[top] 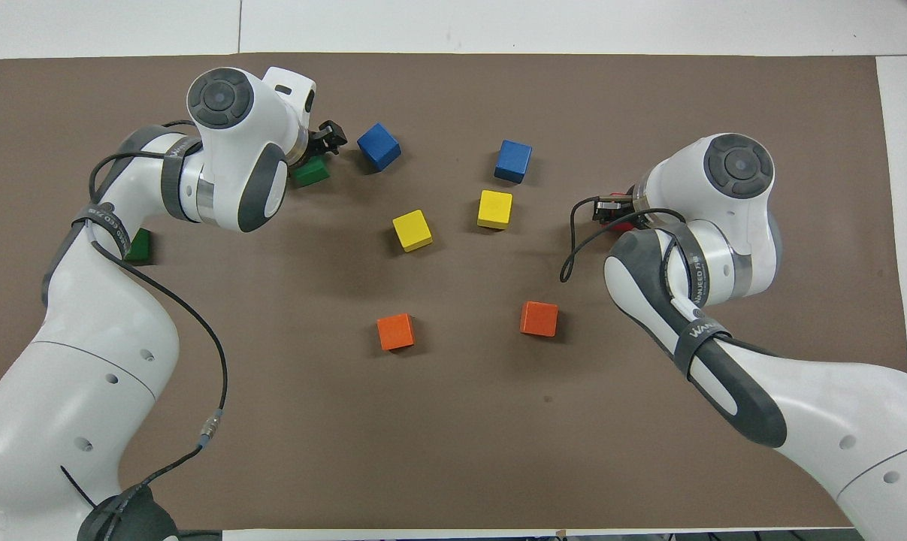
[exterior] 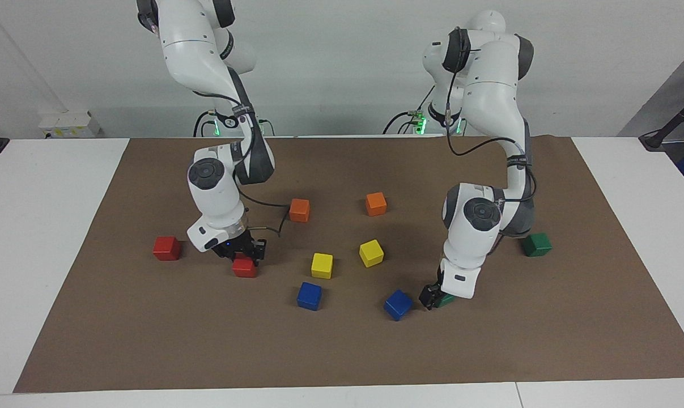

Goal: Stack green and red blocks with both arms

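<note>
- Left of the facing frame: lone red block (exterior: 166,248) sits on the mat.
- Centre-left: right gripper (exterior: 244,253) clamped on second red block (exterior: 245,267).
- Lower right: left gripper (exterior: 434,297) straddles green block (exterior: 447,300); grip still open.
- Right: other green block (exterior: 537,244) untouched.

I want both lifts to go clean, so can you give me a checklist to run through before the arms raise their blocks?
1. Right gripper shut on red block: ok.
2. Left gripper down at green block: ok.
3. Left grip closed: not yet.
4. Blue block apart from left gripper: ok, though close.
5. Other red block uncovered: ok.
6. Other green block uncovered: ok.
</note>
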Robot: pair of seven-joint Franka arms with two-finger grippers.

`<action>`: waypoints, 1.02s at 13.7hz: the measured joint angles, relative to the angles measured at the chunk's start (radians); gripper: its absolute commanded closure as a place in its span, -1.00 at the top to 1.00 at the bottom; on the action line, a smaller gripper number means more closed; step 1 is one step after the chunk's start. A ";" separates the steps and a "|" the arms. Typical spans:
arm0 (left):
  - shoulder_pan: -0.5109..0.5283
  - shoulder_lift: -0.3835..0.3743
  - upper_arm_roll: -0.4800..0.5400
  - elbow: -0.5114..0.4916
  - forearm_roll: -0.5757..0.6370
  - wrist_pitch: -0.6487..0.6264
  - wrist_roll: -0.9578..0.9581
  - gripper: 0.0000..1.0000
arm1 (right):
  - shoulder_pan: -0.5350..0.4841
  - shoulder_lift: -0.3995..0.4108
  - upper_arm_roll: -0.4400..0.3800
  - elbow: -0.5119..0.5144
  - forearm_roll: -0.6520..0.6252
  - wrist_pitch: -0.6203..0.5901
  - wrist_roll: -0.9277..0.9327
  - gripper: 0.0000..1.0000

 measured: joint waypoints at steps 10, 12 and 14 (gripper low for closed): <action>-0.009 -0.016 0.004 0.003 0.009 -0.071 0.000 -1.00 | -0.255 -0.162 -0.008 0.135 0.000 -0.374 -0.339 -0.67; 0.009 -0.034 0.010 0.015 0.009 -0.123 0.017 -1.00 | -0.301 -0.163 -0.009 0.114 0.000 -0.368 -0.406 -0.67; 0.057 -0.084 0.011 0.024 -0.003 -0.192 0.101 -1.00 | -0.324 -0.166 -0.009 0.071 0.000 -0.311 -0.436 -0.67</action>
